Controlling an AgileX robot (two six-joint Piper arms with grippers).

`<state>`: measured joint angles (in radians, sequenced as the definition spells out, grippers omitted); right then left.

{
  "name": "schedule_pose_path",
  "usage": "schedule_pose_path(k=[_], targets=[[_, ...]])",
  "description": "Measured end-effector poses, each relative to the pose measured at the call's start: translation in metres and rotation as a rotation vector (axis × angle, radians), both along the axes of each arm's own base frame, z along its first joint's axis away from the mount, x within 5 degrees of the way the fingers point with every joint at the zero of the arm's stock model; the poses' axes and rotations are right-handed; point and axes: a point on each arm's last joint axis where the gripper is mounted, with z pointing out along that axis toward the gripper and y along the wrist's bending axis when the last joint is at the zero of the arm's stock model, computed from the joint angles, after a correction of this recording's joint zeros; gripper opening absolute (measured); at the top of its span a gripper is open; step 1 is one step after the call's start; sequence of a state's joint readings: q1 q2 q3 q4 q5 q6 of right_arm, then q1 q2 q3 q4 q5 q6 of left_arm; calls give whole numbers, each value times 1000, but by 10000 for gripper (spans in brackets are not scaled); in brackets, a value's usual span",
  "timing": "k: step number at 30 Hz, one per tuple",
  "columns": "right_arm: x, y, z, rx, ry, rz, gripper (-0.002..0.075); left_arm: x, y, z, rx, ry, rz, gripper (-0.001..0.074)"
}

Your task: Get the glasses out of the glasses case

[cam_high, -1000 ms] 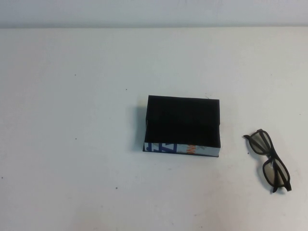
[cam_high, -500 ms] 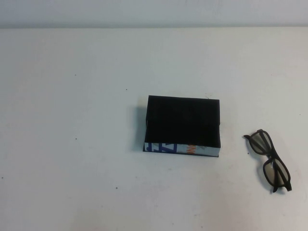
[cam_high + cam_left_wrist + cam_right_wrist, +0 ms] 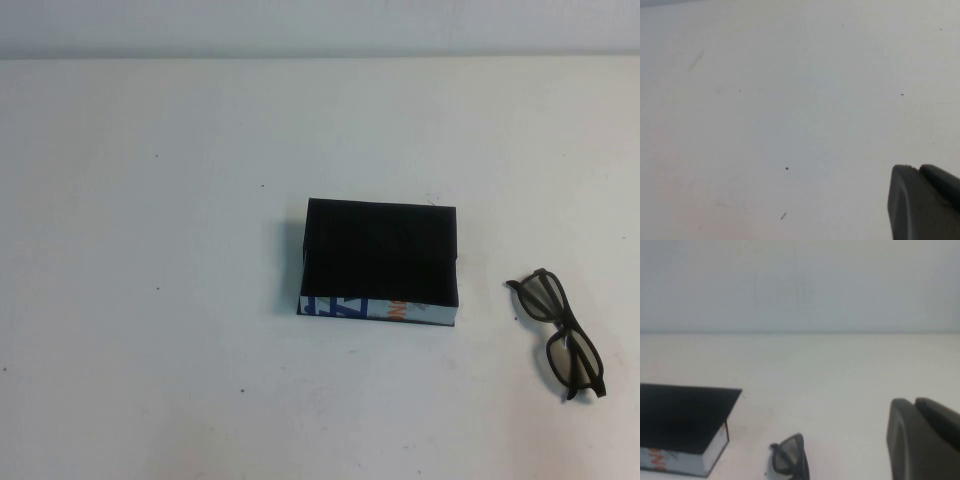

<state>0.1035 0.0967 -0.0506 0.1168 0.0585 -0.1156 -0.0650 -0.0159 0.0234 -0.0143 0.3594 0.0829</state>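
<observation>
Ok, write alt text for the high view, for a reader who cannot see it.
A pair of dark, thick-framed plastic glasses lies on a white table, apart from and to the right of an open black rectangular glasses case whose white near side carries blue and orange print. Neither the left gripper nor the right gripper appears in this view.

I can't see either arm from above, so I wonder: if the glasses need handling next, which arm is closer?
Probably the right. The glasses lie on the table right of the glasses case, and the right gripper sees both. The left gripper faces only bare table.
</observation>
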Motion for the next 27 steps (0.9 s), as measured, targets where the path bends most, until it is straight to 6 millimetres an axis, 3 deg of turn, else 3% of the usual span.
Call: schedule_pose_path(k=[6,17,27], targets=[[-6,-1,-28,-6,61,-8,-16,0,0,0,0,0,0,-5],[-10,6,-42,-23,209,93,-16,0,0,0,0,0,0,-4],[-9,1,-43,-44,216,7,-18,0,0,0,0,0,0,-4]])
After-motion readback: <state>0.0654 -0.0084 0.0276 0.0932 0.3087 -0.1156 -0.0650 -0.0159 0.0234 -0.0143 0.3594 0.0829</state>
